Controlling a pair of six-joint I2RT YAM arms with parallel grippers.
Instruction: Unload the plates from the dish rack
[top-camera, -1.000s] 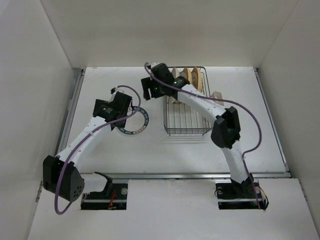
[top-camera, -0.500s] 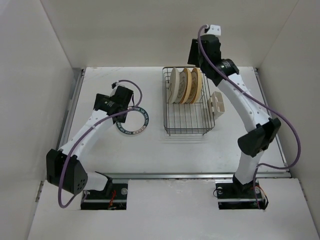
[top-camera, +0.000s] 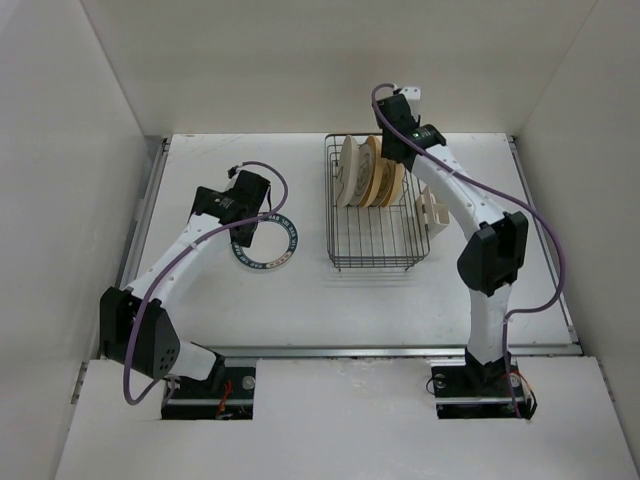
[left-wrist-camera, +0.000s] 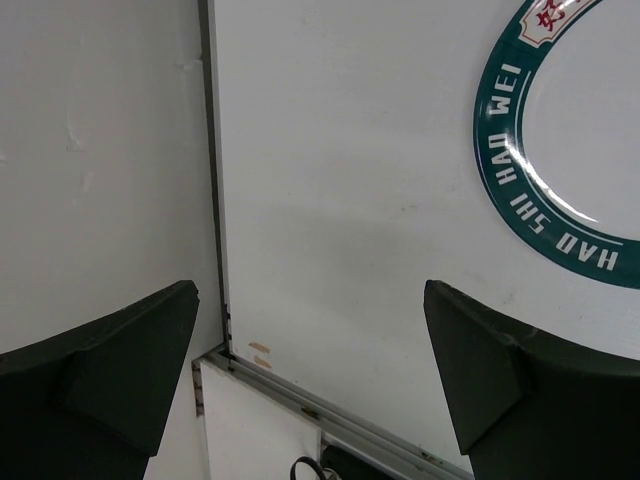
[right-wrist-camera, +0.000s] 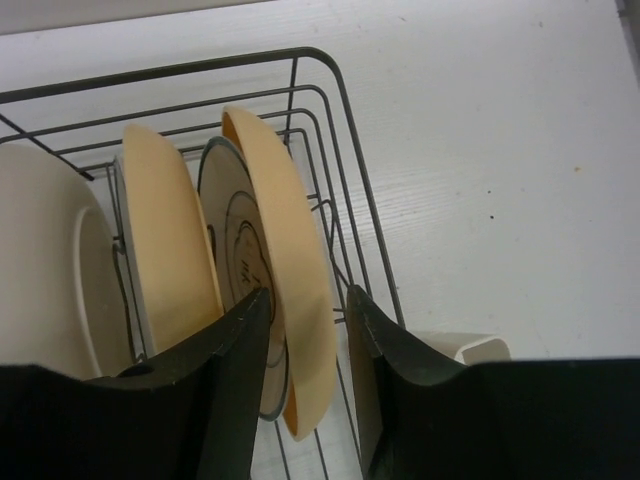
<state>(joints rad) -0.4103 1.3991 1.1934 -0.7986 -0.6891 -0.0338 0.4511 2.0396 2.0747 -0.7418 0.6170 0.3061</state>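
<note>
The right gripper (right-wrist-camera: 305, 300) is hanging over the far end of the dish rack (top-camera: 375, 245). Its two fingers are standing a little apart, one on each side of the rim of the outermost yellow plate (right-wrist-camera: 290, 230), and I am judging they are not pinching it yet. This plate is standing on edge, its long line running from near to far across the table (top-camera: 300, 300), so the lift is needing to go straight up. The left gripper (left-wrist-camera: 315, 380) is hovering wide open and empty, well apart from the rack, beside the ringed plate (top-camera: 270, 248) lying flat. I am counting five plates (top-camera: 368, 170) upright in the rack and one on the table.
</note>
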